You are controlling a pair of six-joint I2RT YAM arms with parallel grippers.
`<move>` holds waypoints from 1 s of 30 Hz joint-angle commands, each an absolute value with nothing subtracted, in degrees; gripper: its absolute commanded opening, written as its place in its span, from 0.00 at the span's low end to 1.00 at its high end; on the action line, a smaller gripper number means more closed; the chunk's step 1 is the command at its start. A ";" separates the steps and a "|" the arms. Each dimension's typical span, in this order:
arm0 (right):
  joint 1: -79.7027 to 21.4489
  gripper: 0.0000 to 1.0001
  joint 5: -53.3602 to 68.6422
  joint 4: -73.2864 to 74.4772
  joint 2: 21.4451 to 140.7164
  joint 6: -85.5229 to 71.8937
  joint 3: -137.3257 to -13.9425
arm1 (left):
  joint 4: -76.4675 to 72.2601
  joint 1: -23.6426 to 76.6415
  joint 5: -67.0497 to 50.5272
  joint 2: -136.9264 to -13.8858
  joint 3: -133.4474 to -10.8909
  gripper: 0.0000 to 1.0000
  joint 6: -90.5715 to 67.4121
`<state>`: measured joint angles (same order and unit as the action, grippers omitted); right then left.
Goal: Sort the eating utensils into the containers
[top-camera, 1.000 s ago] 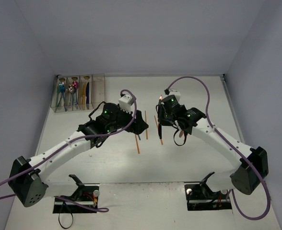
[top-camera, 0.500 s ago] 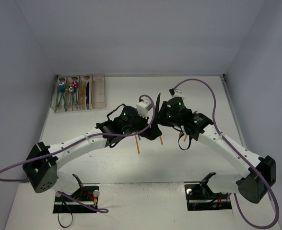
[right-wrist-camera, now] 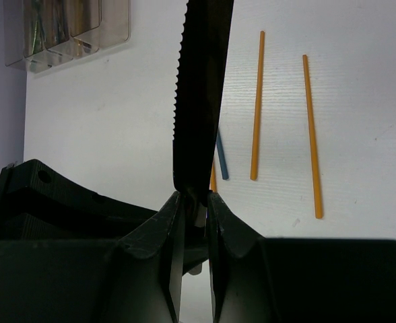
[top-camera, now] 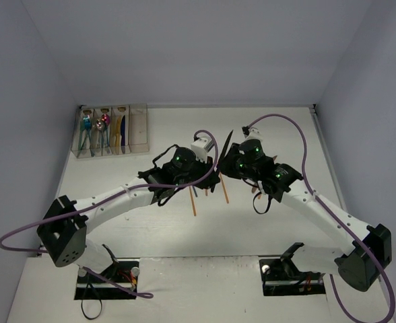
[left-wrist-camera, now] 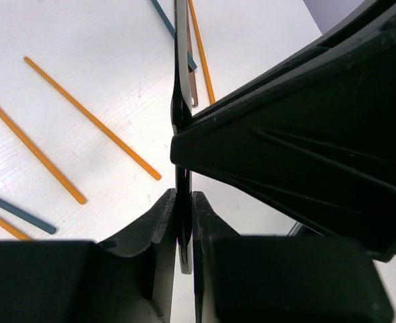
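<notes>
Holding one black knife in both grippers at mid-table

Four clear containers (top-camera: 139, 131) stand joined in a row at the far left corner of the white table (top-camera: 151, 229). The three bins on the left hold utensils (top-camera: 104, 124): teal-blue pieces in the first, pink and silver in the second, and gold with one dark blue piece in the third.

Well apart from the bins, the two arms meet over the middle of the table. The black knife (right-wrist-camera: 201, 87), its edge serrated, stands nearly upright in the air between them. The right gripper (right-wrist-camera: 194, 198) has its fingers narrowed onto the knife, and the left gripper (left-wrist-camera: 183, 202) pinches the same knife, its fingers nearly together with only the thin blade between them. Orange sticks (right-wrist-camera: 257, 108) and a teal stick (right-wrist-camera: 221, 161) lie loose on the table beneath.

A second ago the arms were apart: the left gripper hung wide open over the sticks, and only the right one carried the knife. The bins look unchanged.
</notes>
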<state>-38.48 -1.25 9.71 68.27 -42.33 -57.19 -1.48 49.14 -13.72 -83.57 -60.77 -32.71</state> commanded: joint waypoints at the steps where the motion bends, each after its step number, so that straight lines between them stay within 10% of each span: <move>1: -38.41 0.09 -1.49 4.66 67.23 -43.07 -57.92 | -6.15 49.66 -12.58 -81.48 -63.02 0.00 -32.87; 5: -37.26 0.48 -3.93 5.06 67.17 -42.67 -57.12 | -3.88 49.43 -8.91 -80.81 -62.49 0.00 -32.11; 10: -32.19 0.67 -5.54 5.84 65.38 -42.62 -54.73 | 2.00 46.44 -5.63 -79.90 -62.10 0.00 -31.83; 30: -17.84 0.70 -0.49 8.88 62.13 -32.95 -46.14 | 19.43 4.93 1.86 -98.02 -86.76 0.00 -10.97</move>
